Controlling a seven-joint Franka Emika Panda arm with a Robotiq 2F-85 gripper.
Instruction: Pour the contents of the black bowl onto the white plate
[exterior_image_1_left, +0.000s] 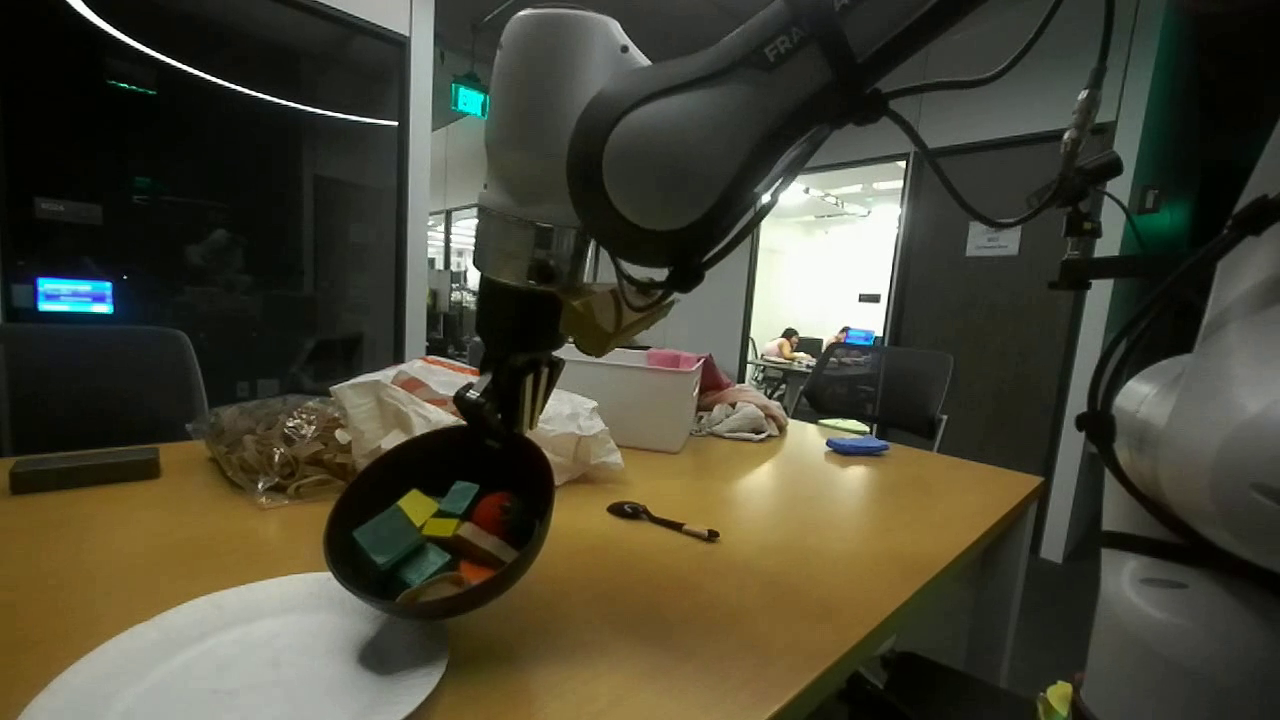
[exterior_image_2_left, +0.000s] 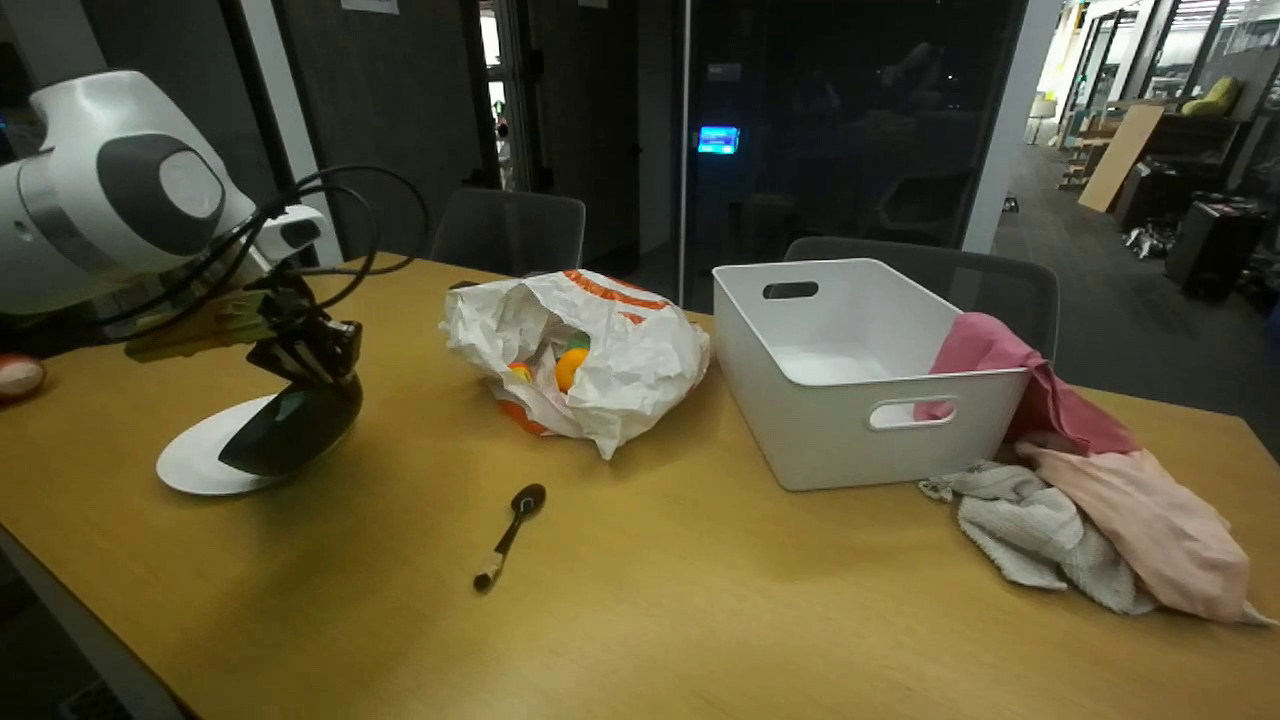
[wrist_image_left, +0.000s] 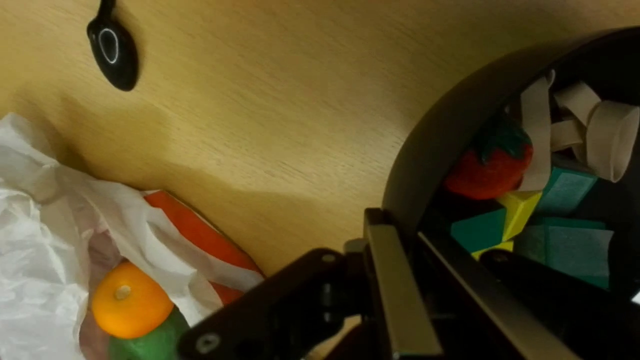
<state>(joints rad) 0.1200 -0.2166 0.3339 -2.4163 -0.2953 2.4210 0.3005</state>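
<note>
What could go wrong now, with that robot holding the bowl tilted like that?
Some teal blocks might miss the white plate, since the tilted black bowl seems only partly over it. The gripper holds the bowl only at its rim, so it could twist or slip. The rounded red piece might roll off the plate.

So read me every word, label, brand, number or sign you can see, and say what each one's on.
"FRA", on the robot arm; whatever follows can't be read.
Green lit sign: too blurred to read.
White sheet on the dark door: print too small to read.
Blue screen: too blurred to read.
Faint dark panel: too blurred to read.
Black bowl and white plate: no lettering shows.
</note>
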